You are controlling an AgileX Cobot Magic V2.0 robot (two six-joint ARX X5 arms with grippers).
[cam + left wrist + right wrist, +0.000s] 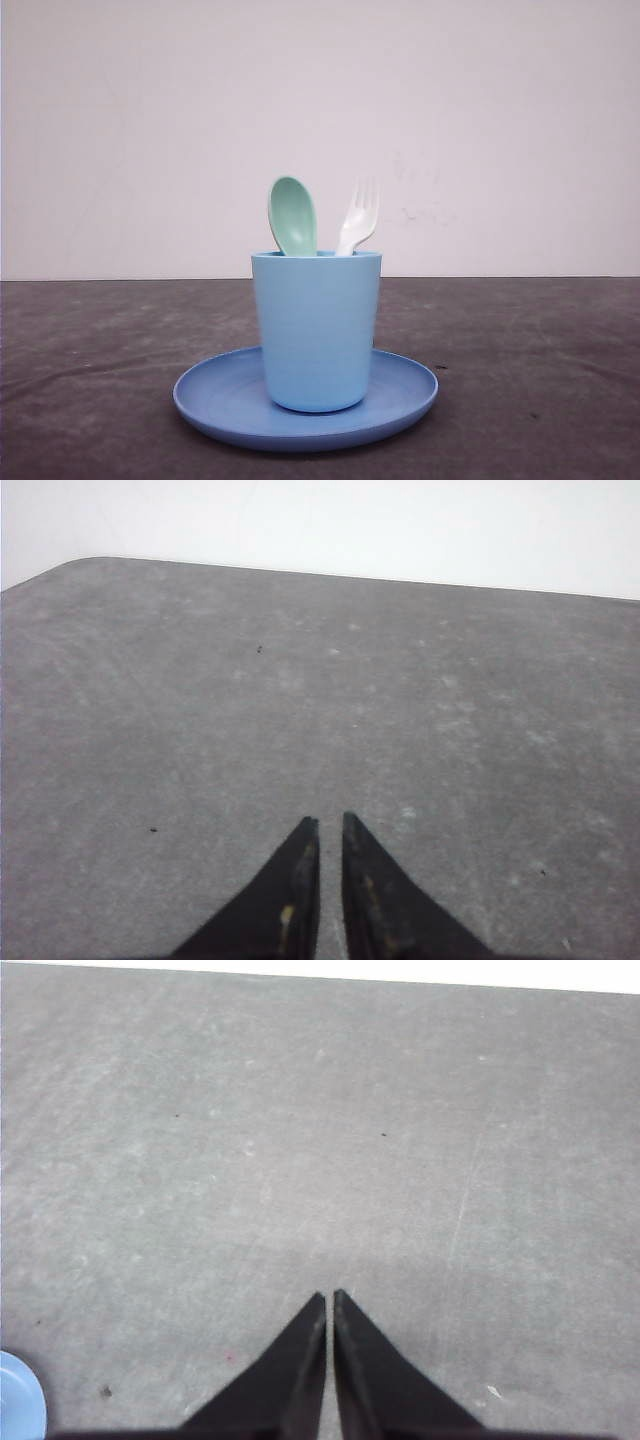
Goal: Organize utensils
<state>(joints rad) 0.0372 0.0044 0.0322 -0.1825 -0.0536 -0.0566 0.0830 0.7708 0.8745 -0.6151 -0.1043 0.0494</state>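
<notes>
A mint-green spoon [292, 214] and a white fork [358, 220] stand upright, heads up, inside a light blue cup [316, 330]. The cup rests on a blue round plate [220, 395] in the middle of the dark table. My left gripper [328, 820] hangs over bare grey table with its fingers nearly together and nothing between them. Over bare table too, my right gripper [329, 1295] has its fingers shut with nothing held. A sliver of the blue plate [18, 1392] shows at the edge of the right wrist view.
The grey table [540, 350] stretches out on both sides of the plate. A white wall [500, 120] rises behind the table's far edge. The table's rounded corner [75, 565] shows in the left wrist view.
</notes>
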